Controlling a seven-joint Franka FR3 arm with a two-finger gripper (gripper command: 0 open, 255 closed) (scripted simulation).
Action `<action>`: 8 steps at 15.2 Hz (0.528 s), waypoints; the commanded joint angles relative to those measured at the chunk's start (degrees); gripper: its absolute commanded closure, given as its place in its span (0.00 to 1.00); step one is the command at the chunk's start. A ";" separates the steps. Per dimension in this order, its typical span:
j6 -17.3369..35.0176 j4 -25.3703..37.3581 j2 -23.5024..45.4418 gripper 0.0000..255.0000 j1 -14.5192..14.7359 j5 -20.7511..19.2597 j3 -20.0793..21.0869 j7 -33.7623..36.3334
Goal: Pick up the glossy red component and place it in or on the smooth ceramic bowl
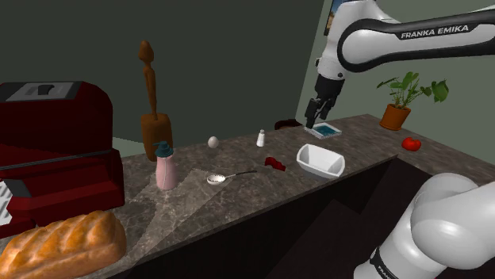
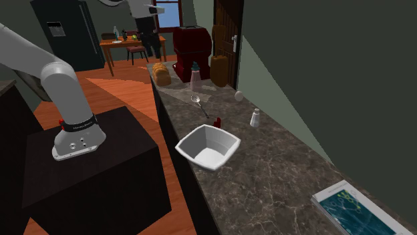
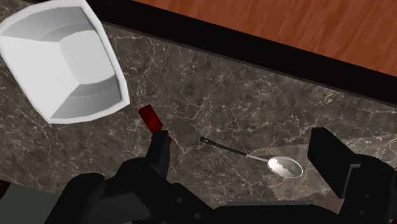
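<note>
1. the jaws stand wide apart and hold nothing; in the wrist view one black finger (image 3: 161, 147) and the other (image 3: 336, 164) have bare marbled worktop (image 3: 222, 89) between them
2. the red component (image 3: 151, 118) lies flat on the worktop just past the tip of the first finger, outside the gap, with the white bowl (image 3: 63, 63) beyond it
3. a spoon (image 3: 273, 164) lies in the gap, nearer the second finger, untouched
4. the shoulder view gives the height: the jaws hang well above the worktop, and the red component (image 1: 274, 164) sits low at about 7 o'clock from them, well apart
5. in that view the component is at 9 o'clock from the bowl (image 1: 320, 161), near it but not touching, with the spoon (image 1: 226, 177) further out toward 8 o'clock
6. the shoulder view also takes in a blue-faced book (image 1: 326, 129) under the jaws, a shaker (image 1: 260, 139), an egg (image 1: 212, 142), a pink bottle (image 1: 165, 166), a tomato (image 1: 410, 143) and a bread loaf (image 1: 63, 242)
7. the second exterior view looks along the worktop: the component (image 2: 217, 123) is at 12 o'clock from the bowl (image 2: 208, 147), and the black stand (image 2: 100, 173) rests on an orange wood floor (image 2: 127, 80)
</note>
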 commanded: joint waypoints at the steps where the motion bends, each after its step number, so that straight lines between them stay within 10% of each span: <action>1: 4.63 -1.08 3.20 0.00 -0.17 -0.33 -1.35 -0.73; 8: 18.12 -0.99 15.97 0.00 -0.50 -0.07 -6.50 -4.85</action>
